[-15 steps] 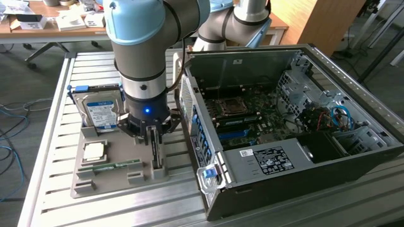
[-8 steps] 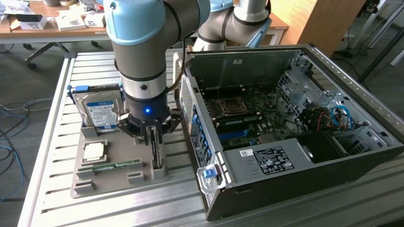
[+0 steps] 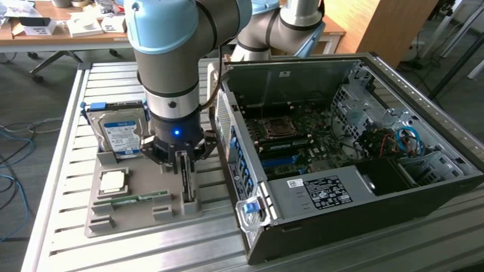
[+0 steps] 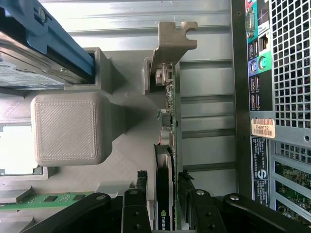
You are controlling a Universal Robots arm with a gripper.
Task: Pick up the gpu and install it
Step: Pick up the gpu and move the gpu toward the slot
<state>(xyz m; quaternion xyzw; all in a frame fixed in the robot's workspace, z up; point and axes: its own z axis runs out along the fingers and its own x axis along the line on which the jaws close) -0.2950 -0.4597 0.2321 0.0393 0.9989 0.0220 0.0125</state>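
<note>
One gpu (image 4: 170, 121) on edge | straddled by claw (image 4: 164, 178) | claw half shut

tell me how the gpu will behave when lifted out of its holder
Probably stiff: the gpu is a flat board with a metal bracket. Likely light for its size, being so thin. Standing on edge in the holder, it may tip or bind if pulled askew, and its exposed parts look fragile.
</note>
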